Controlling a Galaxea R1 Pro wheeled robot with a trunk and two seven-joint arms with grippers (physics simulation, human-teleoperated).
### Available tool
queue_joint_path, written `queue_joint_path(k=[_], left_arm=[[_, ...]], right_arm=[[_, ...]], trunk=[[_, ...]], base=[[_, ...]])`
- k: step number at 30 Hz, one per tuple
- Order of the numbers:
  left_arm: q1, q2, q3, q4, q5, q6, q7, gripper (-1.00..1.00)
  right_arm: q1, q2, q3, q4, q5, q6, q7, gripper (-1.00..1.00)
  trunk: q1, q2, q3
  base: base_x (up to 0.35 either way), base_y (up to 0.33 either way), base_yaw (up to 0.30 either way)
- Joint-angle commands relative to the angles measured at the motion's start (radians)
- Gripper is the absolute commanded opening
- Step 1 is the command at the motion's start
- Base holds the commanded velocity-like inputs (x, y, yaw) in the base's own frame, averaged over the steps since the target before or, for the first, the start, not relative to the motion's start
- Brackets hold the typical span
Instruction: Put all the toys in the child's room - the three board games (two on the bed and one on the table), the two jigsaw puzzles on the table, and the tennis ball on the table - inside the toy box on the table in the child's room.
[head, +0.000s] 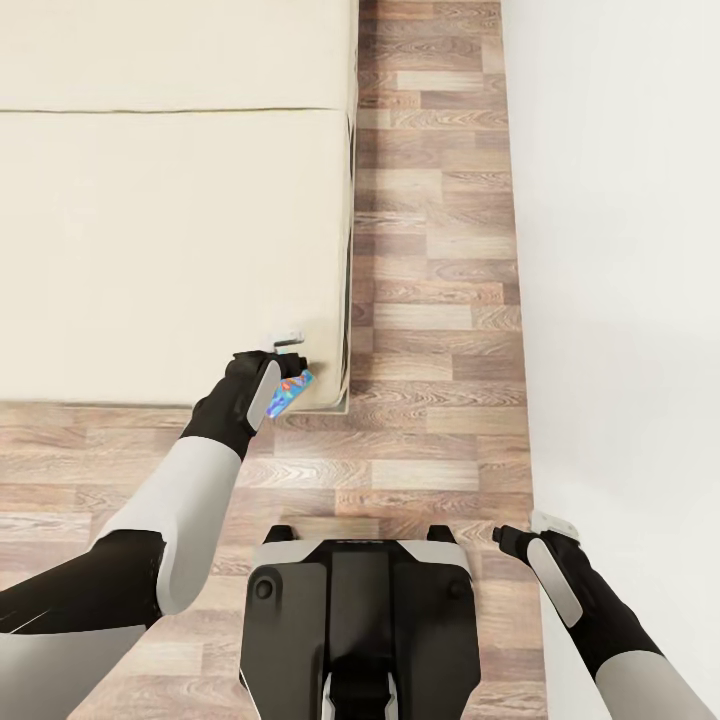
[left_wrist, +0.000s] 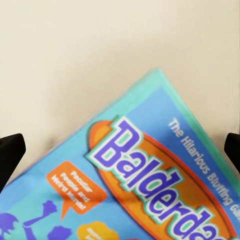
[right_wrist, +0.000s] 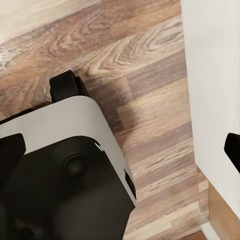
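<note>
My left hand (head: 285, 375) is open over the blue board game (left_wrist: 145, 185) at the bed (head: 170, 250) corner; right hand (head: 545, 530) is hanging apart, holding nothing.

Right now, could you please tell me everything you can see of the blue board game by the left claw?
The blue board game is a flat cardboard box with a teal border. Its cover carries an orange oval with purple-and-white lettering beginning "Balderda", a white tagline and orange speech bubbles. It sits tilted at the left claw, over the near right corner of the beige bed. From the head view just a small slanted blue sliver shows. The claw is open and does not grip it.
</note>
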Motion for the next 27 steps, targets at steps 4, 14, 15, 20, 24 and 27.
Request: queue_joint_path(k=[4,14,15,20,24,27], left_arm=[[0.0,-0.001,0.001,0.0,0.008,-0.033,0.005,1.0],[0.0,-0.001,0.001,0.002,0.006,-0.059,0.004,1.0],[0.0,-0.001,0.001,0.002,0.006,-0.06,0.004,1.0],[0.0,-0.001,0.001,0.002,0.006,-0.06,0.004,1.0],[0.0,-0.001,0.001,0.002,0.006,-0.06,0.004,1.0],[0.0,-0.001,0.001,0.002,0.006,-0.061,0.004,1.0]], right_arm=[[0.0,-0.001,0.004,-0.002,-0.01,0.002,-0.009,1.0],[0.0,-0.001,0.004,-0.002,-0.01,0.002,-0.009,1.0],[0.0,-0.001,0.004,-0.002,-0.01,0.003,-0.009,1.0],[0.0,-0.001,0.004,-0.002,-0.01,0.003,-0.009,1.0],[0.0,-0.001,0.004,-0.002,-0.01,0.003,-0.009,1.0],[0.0,-0.001,0.003,-0.002,-0.01,0.003,-0.009,1.0]], trunk=[[0.001,-0.002,-0.001],[0.001,-0.002,-0.001],[0.001,-0.002,-0.001],[0.001,-0.002,-0.001],[0.001,-0.002,-0.001],[0.001,-0.002,-0.001]], base=[[-0.027,0.0,0.0],[-0.002,0.0,0.0],[0.0,0.0,0.0],[-0.04,0.0,0.0],[-0.107,0.0,0.0],[-0.029,0.0,0.0]])
